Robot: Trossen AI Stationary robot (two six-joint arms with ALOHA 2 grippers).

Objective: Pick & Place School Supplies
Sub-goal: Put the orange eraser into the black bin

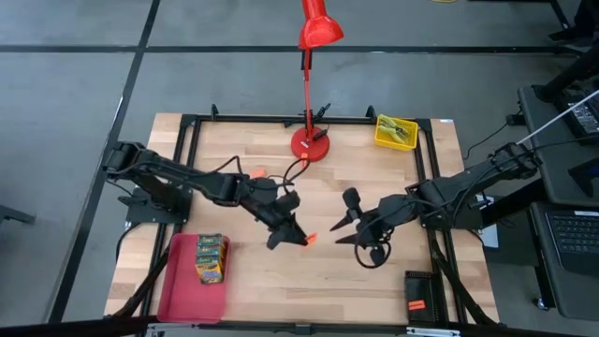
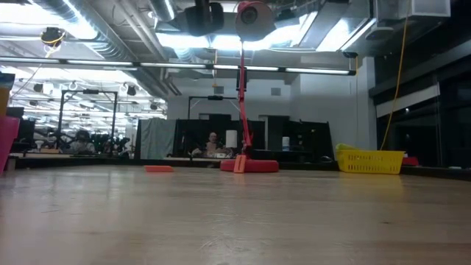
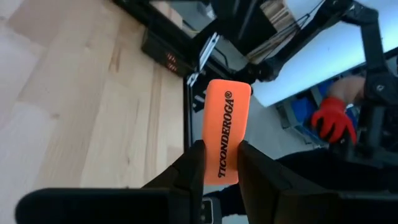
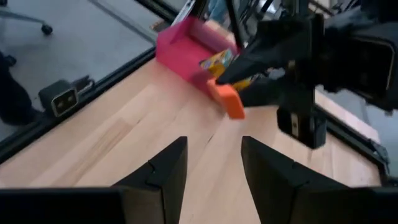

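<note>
L gripper (image 1: pixel 298 234) is seen pinched on an orange Ticonderoga eraser (image 3: pixel 225 137), held by one end above the table's middle, w/ most of it sticking out past the fingertips. R gripper (image 1: pixel 348 230) is spread and empty, just opposite. The red tray (image 1: pixel 178 281), w/ crayon boxes (image 1: pixel 211 257) in it, lies near the L front corner. Judged: eraser should be handed over to the open R gripper, to go in the black bin at right, grip kept steady since only the end is clamped.
</note>
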